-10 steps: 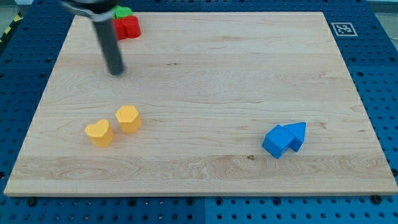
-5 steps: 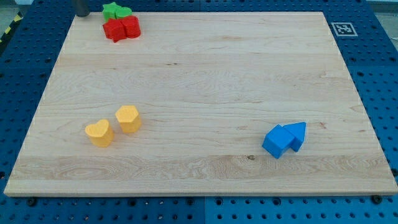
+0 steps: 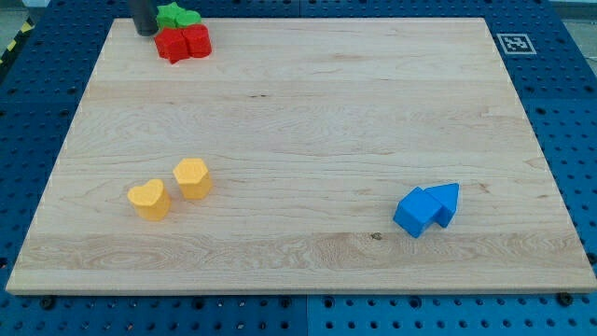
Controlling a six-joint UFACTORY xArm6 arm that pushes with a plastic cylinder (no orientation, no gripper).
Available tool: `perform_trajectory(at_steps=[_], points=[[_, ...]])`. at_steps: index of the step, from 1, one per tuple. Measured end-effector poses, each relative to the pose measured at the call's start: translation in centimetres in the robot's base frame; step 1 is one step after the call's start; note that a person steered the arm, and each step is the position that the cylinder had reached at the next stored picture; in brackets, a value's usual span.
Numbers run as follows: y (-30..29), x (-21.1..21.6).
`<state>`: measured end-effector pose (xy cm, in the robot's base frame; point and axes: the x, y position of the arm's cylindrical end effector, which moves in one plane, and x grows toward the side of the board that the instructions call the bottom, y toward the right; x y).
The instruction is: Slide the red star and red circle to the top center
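Two red blocks sit touching at the view's top left: a red star [image 3: 172, 45] on the left and a red rounded block [image 3: 196, 40] on its right, shape unclear. Green blocks [image 3: 175, 16] lie just above them at the board's top edge. My tip [image 3: 145, 33] is a dark rod at the top left, just left of the green blocks and up-left of the red star, close beside them; contact cannot be told.
A yellow heart [image 3: 148, 199] and a yellow hexagon-like block [image 3: 192, 177] lie at lower left. Two blue blocks [image 3: 426, 208] touch at lower right. A marker tag [image 3: 514, 42] sits at the wooden board's [image 3: 326, 140] top right corner.
My tip moved from the board's upper left up to the top edge, then slightly right toward the green and red blocks. The green blocks have shifted slightly right; the other blocks have not visibly moved.
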<state>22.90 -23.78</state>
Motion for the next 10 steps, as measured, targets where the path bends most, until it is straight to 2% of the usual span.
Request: perform_trajectory(at_steps=[3,6,10], points=[[4.4,3.6],[8.0,3.9],[15.9,3.1]])
